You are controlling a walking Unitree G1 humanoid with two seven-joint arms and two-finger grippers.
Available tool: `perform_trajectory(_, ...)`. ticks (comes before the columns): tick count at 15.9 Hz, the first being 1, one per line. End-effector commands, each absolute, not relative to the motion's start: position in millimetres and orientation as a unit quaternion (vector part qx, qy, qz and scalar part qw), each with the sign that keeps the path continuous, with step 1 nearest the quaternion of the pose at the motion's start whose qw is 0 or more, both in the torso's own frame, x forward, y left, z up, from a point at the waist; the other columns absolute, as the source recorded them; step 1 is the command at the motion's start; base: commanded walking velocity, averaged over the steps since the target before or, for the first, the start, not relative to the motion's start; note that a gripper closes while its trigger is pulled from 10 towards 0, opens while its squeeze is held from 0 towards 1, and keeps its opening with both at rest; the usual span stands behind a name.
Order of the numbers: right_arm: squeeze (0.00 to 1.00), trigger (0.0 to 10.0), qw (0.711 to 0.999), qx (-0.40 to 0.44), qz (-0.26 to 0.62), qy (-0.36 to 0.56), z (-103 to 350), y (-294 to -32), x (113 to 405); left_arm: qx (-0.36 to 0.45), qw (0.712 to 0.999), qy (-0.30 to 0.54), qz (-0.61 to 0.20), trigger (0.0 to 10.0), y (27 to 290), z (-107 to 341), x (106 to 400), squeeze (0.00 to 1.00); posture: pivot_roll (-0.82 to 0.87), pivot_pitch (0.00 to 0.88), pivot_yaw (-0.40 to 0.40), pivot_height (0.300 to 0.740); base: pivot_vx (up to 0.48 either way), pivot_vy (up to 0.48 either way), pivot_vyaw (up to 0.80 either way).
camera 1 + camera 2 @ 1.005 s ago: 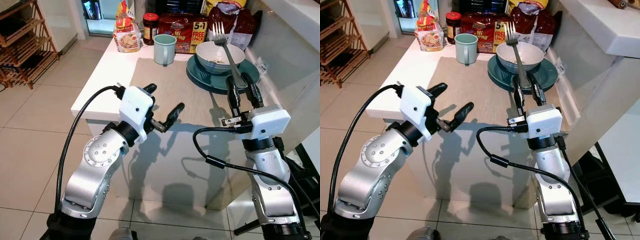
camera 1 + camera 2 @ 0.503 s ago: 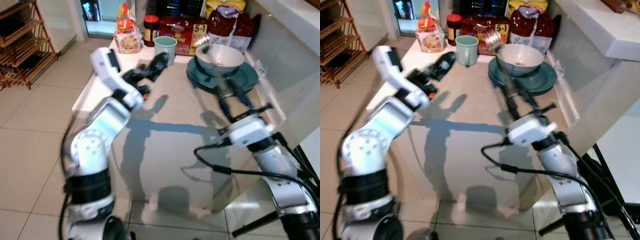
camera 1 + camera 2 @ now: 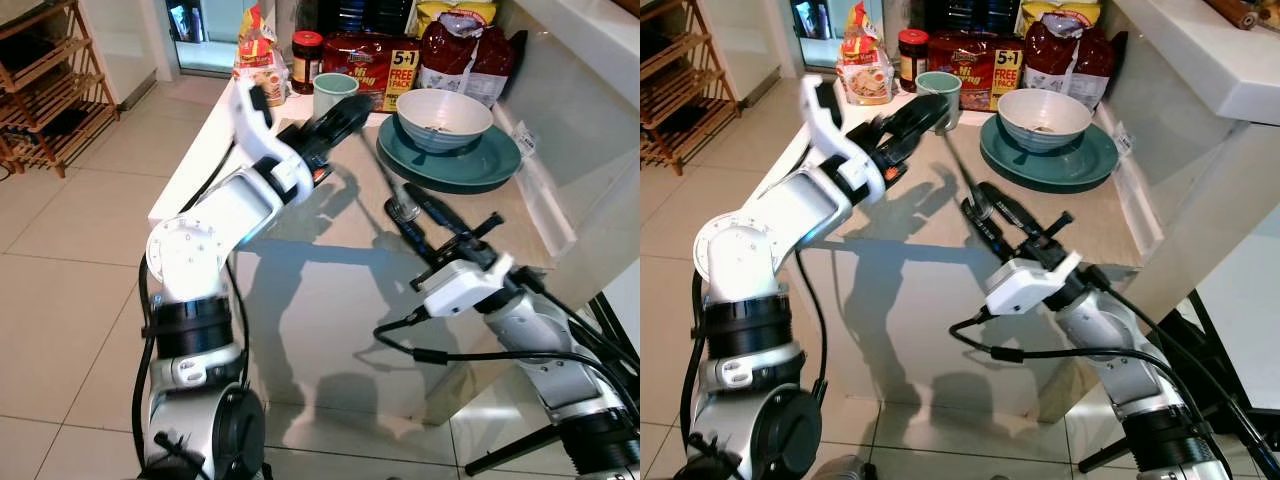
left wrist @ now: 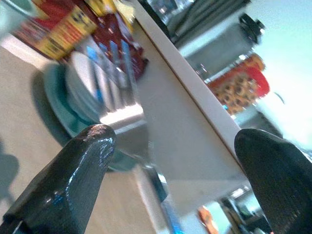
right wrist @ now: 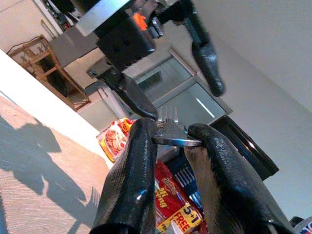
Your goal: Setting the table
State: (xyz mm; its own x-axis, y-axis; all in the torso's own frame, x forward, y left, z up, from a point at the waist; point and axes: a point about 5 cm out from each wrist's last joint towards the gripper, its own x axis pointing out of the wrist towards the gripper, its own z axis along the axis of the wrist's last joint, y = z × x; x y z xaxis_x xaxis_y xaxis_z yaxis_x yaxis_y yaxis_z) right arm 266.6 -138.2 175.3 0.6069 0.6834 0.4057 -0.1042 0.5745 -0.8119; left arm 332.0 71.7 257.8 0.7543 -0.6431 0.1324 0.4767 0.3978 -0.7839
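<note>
Left arm: reaching forward over the table [image 3: 300, 250], elbow bent, forearm rising toward the far end; the left gripper [image 3: 340, 117] is hovering just beside the mug [image 3: 333, 94] with its two fingers [image 4: 78, 180] spread wide and the fork not yet gripped between them.

Right arm: stretching forward from the near right corner, forearm angled up and to the left; the right gripper [image 3: 415, 215] is pinching the fork [image 5: 171, 134] between both fingers [image 5: 129, 180] near the handle end.

Fork: one, slanting up from the right gripper toward the left gripper, its tines pointing at the far end of the table; in the head views it is showing as a thin shaft [image 3: 960, 170] above the mat [image 3: 340, 215].

Bowl: one, pale, sitting in the plate at the far right of the table [image 3: 443, 117].

Plate: one, teal, lying under the bowl [image 3: 490, 165].

Mug: one, pale green, standing left of the plate.

Jar: one, red-lidded, standing at the far edge behind the mug [image 3: 306, 56].

Packets: four food packs are lining the far edge, among them a red noodle pack [image 3: 375, 62] right behind the mug.
</note>
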Motion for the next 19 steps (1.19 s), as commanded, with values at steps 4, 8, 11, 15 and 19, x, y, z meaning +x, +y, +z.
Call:
perform_trajectory(4,0.00,10.0,0.797,-0.400,0.246,-0.380,179,-139,269,-0.428,0.803,0.120,-0.396,10.0,53,264,324,0.00,0.10,0.000,-0.021,0.740,0.000,0.000,0.00)
perform_trajectory(8,0.00,10.0,0.785,-0.406,0.255,-0.392,181,-137,267,-0.404,0.819,0.152,-0.377,10.0,52,250,326,0.00,0.10,0.003,-0.018,0.740,0.000,0.000,0.00)
perform_trajectory(11,0.00,10.0,0.784,-0.411,0.253,-0.389,180,-139,268,-0.402,0.833,0.150,-0.350,10.0,67,247,335,0.00,0.10,0.005,-0.016,0.740,0.000,0.000,0.00)
perform_trajectory(15,0.00,10.0,0.781,-0.416,0.254,-0.389,181,-142,268,-0.409,0.826,0.148,-0.359,10.0,72,249,337,0.00,0.10,0.007,-0.016,0.740,0.000,0.000,0.00)
perform_trajectory(19,0.00,10.0,0.774,-0.410,0.281,-0.394,177,-136,259,-0.394,0.797,0.193,-0.415,10.0,61,240,324,0.00,0.10,0.010,-0.015,0.740,0.000,0.000,0.00)
